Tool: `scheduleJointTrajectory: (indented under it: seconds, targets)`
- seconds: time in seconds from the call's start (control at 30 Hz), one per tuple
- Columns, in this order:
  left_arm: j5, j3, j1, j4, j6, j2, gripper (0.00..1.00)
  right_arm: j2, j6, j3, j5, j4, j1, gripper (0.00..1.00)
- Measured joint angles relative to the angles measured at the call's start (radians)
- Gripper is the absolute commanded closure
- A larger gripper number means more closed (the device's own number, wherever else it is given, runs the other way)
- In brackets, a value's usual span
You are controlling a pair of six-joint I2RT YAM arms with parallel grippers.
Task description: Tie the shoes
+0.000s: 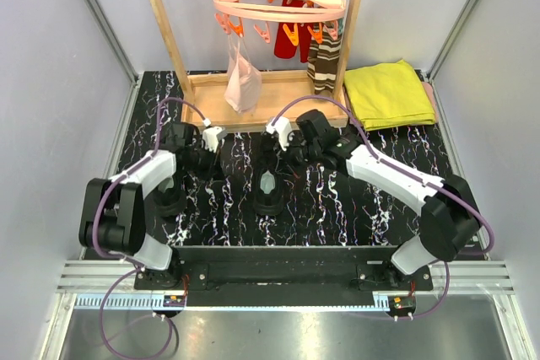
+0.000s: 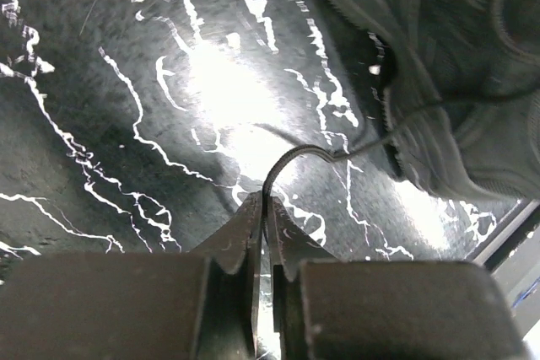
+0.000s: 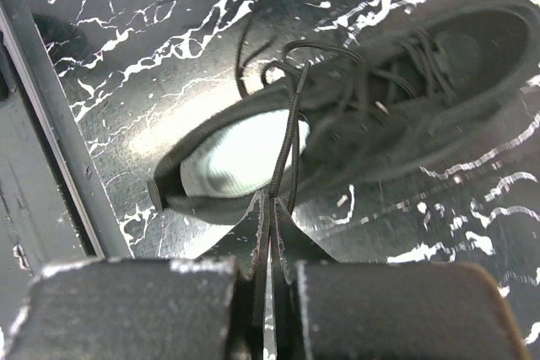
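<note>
Found one shoe (image 1: 268, 192) near the middle of the worktop (image 1: 354, 208), pale insole up, laces loose and untied. Found the left hand (image 2: 263, 208) closed tight on a thin lace end (image 2: 337, 154) that arcs across to the shoe's side. Found the right hand (image 3: 270, 206) likewise pinched on the other lace end (image 3: 287, 137), held up over the heel opening. Could not confirm the second shoe: only a dark shape under the left arm, toward the left edge, too obscured to name. Judged the step as both ends gripped ahead of the first cross-over, with no knot formed. Judged that the next move calls for crossing the ends over the tongue without slackening either grip or dragging the shoe. Noted a wooden rack (image 1: 253, 100) along the far edge carrying a peg hanger (image 1: 278, 2) with striped socks (image 1: 323, 61) and a pale cloth (image 1: 242, 82), and a yellow towel (image 1: 388, 94) at the far right corner, all apart from the shoe. Flagged the two wrists crowding close together as the likeliest obstruction.
</note>
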Motion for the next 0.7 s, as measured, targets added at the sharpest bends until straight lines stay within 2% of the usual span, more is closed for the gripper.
scheduleJointTrajectory:
  seconds: [0.13,0.17,0.4,0.7]
  targets:
    - [0.033,-0.009,0.0,-0.002,0.038,-0.053,0.62,-0.033,0.02,-0.004,-0.001,-0.018,-0.026,1.0]
    - [0.04,-0.009,0.0,0.001,0.042,-0.063,0.6,-0.039,0.024,-0.004,-0.001,-0.019,-0.029,1.0]
    - [0.076,0.013,-0.004,0.049,0.051,-0.106,0.59,-0.042,0.047,0.01,-0.019,-0.048,-0.062,1.0]
    - [0.098,0.245,-0.058,0.134,0.043,0.023,0.59,-0.04,0.082,0.029,-0.027,-0.095,-0.074,1.0]
